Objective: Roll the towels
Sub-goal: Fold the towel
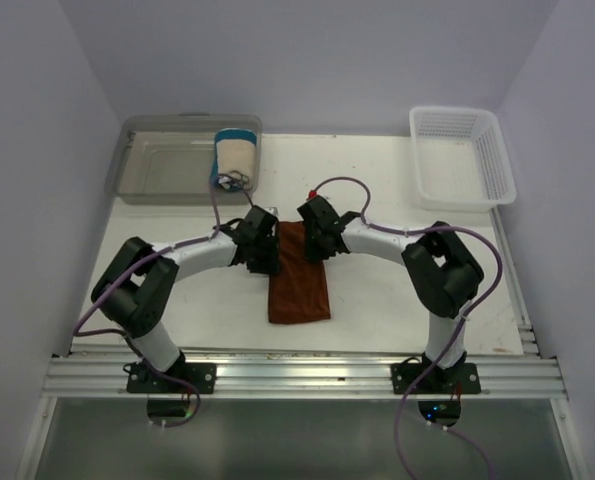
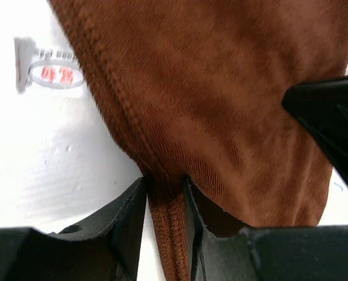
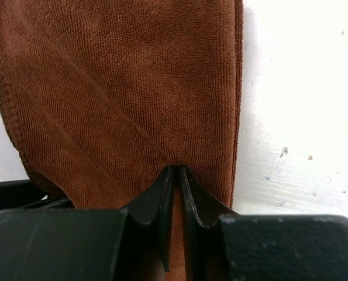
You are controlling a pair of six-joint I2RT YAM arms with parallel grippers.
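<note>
Top cam is hanging high behind the arm bases, looking down on the whole table (image 1: 377,180), fairly far off. Left wrist cam is sitting right behind the left gripper (image 2: 164,182), staring out past its tips; right wrist cam is doing the same behind the right gripper (image 3: 176,171). Both are shooting super close. All three are sharing the brown towel (image 1: 299,288) at the tips.

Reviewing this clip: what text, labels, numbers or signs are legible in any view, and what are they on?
Sticker on the table: red characters in an oval, too blurred to read.
Rolled cream towel in the clear bin: blue print, too small to read.
Brown towel: no text.
</note>
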